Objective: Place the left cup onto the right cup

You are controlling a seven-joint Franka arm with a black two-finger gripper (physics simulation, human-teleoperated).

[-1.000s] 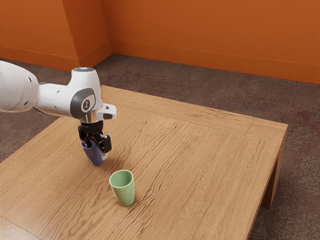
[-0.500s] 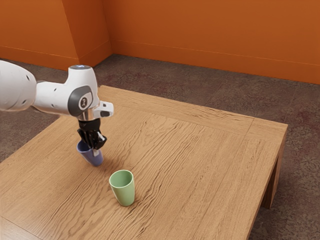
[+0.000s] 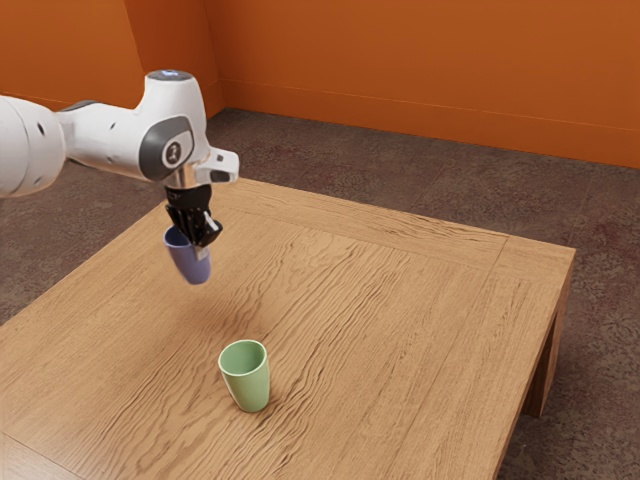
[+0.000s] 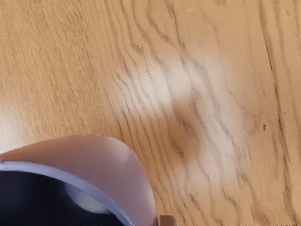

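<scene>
A blue cup (image 3: 189, 262) hangs in the air above the table, slightly tilted, with my black gripper (image 3: 199, 238) shut on its rim. In the wrist view the blue cup (image 4: 89, 169) bulges large and blurred just under my hand, over the wood grain. A green cup (image 3: 245, 374) stands upright on the table, nearer the front edge and toward the exterior view's right of the held cup, well below it.
The wooden table (image 3: 400, 330) spreads wide toward the exterior view's right, with its far corner near the orange wall (image 3: 420, 60). A dark carpeted floor (image 3: 420, 180) surrounds it.
My hand has risen from table height with the blue cup in it, lifting it clear of the wood. The green cup has stayed put.
</scene>
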